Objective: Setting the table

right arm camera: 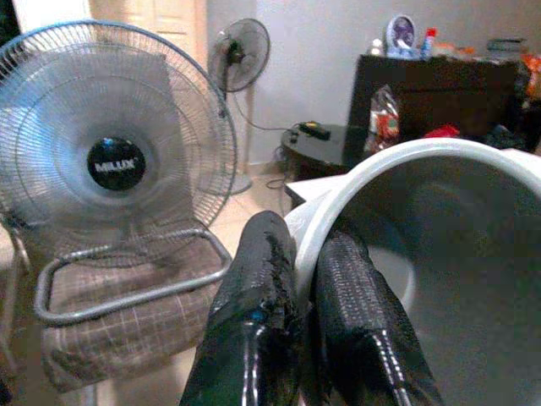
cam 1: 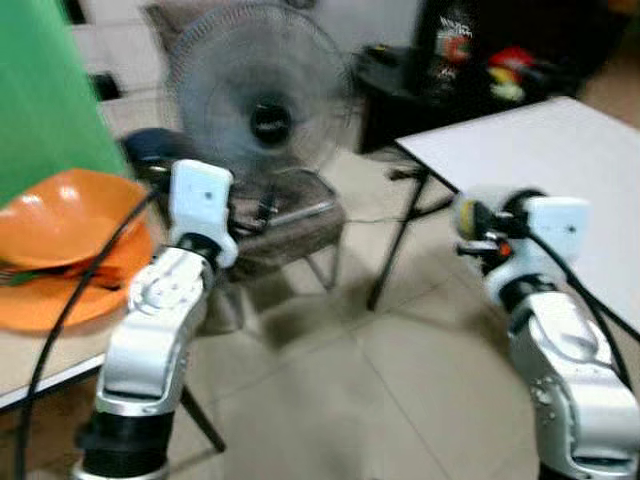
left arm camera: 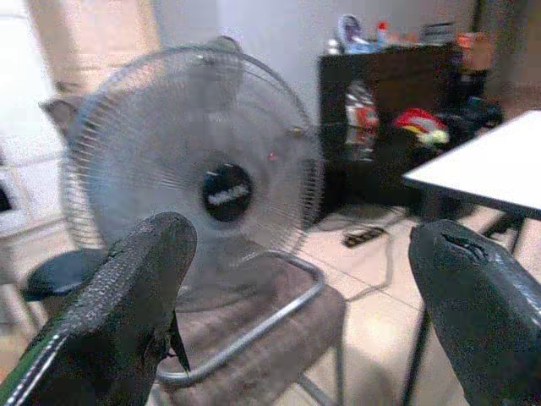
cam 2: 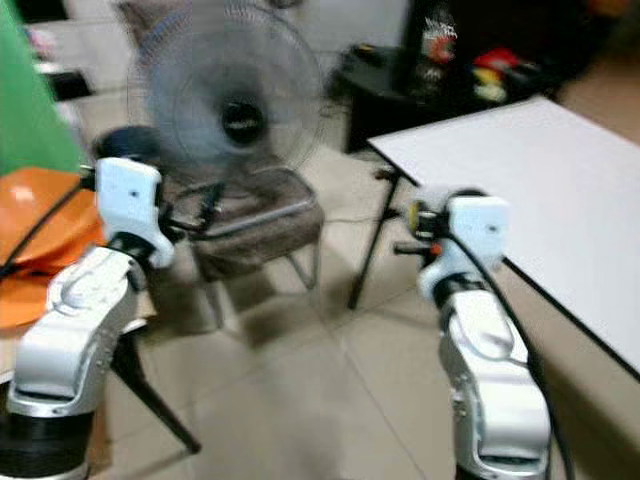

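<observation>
White folding table point(cam 1: 560, 160), right: black legs, nothing on its visible top. Beige table point(cam 1: 40, 355), left: stacked orange bowls point(cam 1: 65, 235) at its near edge. Tiled floor point(cam 1: 350, 400): cushioned chair point(cam 1: 290, 225) carrying a fan point(cam 1: 262, 95).

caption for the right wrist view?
Right gripper fingers pinch the rim of a white cup, grey standing fan on a chair behind.

A grey fan point(cam 1: 258, 95) stands on a chair point(cam 1: 285, 225); behind them, a dark cabinet point(cam 1: 480, 60).
</observation>
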Tool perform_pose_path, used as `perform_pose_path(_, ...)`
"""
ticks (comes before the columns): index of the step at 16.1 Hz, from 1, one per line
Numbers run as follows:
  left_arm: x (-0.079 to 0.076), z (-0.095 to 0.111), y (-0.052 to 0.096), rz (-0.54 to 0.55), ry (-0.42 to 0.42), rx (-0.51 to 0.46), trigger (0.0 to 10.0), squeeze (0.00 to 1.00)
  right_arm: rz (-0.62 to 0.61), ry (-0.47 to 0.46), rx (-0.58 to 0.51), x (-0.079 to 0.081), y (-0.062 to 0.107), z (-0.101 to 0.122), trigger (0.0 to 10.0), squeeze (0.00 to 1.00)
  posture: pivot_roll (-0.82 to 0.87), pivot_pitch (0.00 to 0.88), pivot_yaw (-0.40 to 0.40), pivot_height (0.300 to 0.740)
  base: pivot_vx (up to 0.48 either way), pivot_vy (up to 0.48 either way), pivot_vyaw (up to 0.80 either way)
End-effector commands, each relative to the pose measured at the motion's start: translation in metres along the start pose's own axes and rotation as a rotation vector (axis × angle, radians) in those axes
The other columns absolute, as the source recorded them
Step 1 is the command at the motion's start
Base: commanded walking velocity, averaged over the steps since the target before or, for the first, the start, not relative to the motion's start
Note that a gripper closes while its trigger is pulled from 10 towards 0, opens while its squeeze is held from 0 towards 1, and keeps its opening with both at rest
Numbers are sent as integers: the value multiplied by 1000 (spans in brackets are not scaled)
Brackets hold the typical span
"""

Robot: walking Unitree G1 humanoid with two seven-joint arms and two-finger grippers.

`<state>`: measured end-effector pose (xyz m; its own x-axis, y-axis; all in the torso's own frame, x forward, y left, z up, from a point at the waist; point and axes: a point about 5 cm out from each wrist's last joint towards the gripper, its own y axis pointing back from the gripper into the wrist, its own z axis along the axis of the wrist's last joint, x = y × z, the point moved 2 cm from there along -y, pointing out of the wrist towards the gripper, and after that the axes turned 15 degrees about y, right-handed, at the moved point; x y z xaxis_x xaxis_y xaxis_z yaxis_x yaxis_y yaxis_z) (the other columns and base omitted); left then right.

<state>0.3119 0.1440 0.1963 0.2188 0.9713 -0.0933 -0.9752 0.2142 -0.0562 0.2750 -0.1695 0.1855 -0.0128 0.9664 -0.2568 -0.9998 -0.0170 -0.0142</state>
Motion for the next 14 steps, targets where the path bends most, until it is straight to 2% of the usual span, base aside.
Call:
perform_pose_path(1,7,1,2,22,-20,1,10000,0,22,-2,-19,6,-2,4,10000,0,11,0,-70,740,319,0,-650)
perform_pose_path(5,10,0,2,32,-26,3,10000,0,41,1,-13,9,-3,2,10000,0,15,0,-74,740,317,0,-770)
perform_pose_path(8,13,-3,0,28,-38,9,10000,0,36,-8,-13,12,-3,-1,10000,0,18,0,-61,740,315,0,-442)
perform_pose_path(14,9,-2,-5,6,-37,-1,10000,0,25,-11,-20,10,-4,0,10000,0,4,0,-54,740,326,0,-767)
